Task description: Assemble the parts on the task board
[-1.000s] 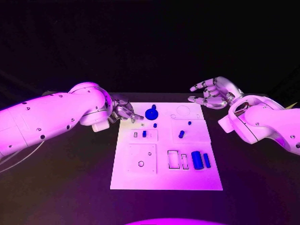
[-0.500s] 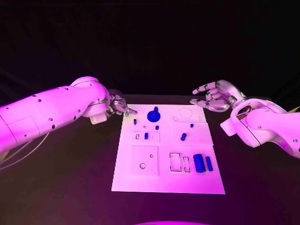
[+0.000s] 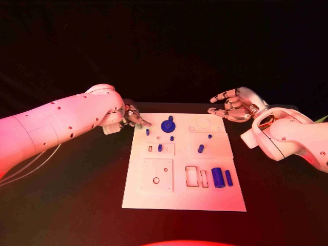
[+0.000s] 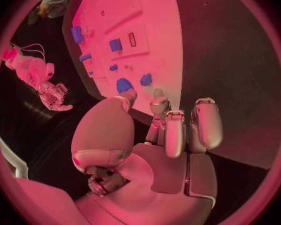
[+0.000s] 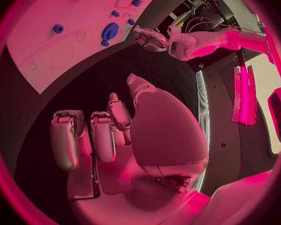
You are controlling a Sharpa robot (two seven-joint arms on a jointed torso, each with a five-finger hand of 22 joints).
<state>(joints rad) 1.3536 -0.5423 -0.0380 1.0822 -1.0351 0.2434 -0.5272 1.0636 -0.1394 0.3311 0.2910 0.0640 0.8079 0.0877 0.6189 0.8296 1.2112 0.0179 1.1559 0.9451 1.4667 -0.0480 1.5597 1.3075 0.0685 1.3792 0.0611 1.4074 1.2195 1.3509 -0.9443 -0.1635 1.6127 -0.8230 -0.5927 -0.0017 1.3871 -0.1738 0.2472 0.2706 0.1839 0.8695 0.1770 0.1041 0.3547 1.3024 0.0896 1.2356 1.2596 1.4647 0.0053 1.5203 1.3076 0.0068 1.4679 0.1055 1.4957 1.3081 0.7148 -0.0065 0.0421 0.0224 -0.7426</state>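
Several small blue parts [image 3: 217,177] on board [image 3: 183,200]: probably light, rigid, slippery; pinch at sides; left hand [image 3: 131,117] and right hand [image 3: 232,106] both released, empty.

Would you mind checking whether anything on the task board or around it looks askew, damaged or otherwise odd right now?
Nothing stands out. The task board lies flat and square on the table, with the blue parts resting on it and nothing off its edge. The left robot hand and the right robot hand hover empty by its far corners.
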